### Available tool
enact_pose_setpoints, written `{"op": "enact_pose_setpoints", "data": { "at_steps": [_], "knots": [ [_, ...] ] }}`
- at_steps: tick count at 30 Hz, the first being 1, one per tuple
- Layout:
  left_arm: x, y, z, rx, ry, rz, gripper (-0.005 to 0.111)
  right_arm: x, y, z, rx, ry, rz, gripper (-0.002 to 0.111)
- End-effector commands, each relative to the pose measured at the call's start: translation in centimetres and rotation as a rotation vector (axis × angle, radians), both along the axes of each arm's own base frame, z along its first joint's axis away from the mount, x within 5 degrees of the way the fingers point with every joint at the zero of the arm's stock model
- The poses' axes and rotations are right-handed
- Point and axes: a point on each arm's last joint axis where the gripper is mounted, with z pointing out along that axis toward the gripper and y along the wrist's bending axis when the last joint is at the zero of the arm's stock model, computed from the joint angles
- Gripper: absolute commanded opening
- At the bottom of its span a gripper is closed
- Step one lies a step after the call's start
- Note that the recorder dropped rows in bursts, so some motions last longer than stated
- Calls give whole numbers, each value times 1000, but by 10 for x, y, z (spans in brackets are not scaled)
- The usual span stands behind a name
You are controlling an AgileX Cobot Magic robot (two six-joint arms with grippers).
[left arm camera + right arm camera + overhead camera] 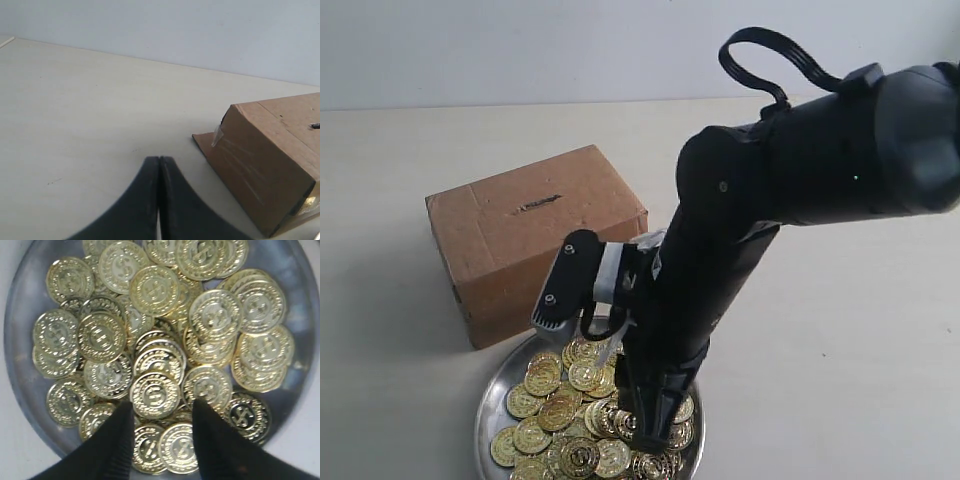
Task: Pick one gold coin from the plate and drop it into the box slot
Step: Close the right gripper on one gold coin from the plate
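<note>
The shiny silver plate (492, 405) sits at the front, heaped with several gold coins (555, 408). My right gripper (161, 405) hangs open just over the pile, its two black fingers straddling one coin (154, 395) on the plate (20, 365). Nothing is held between them. Behind the plate stands the brown cardboard box (490, 250) with its dark slot (537, 203) on top. My left gripper (159, 159) is shut and empty, well above the bare table beside the box (270, 165).
The right arm (800, 170) reaches across from the right and covers the plate's right part. A pale table (840, 380) spreads around the box and plate, with a white wall behind.
</note>
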Motion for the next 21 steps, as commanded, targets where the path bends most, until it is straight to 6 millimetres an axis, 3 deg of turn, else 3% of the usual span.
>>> {"op": "enact_pose_setpoints", "data": {
  "at_steps": [1, 8, 14, 21],
  "knots": [
    [0, 0, 0, 1, -10, -7, 0, 17, 13, 4, 36, -81, 9, 43],
    [0, 0, 0, 1, -10, -7, 0, 42, 37, -15, 43, -50, -78, 43],
    [0, 0, 0, 1, -10, -7, 0, 37, 46, -26, -28, -88, 108, 43],
    [0, 0, 0, 1, -10, -7, 0, 36, 47, -27, -53, -118, 162, 43]
  ]
}}
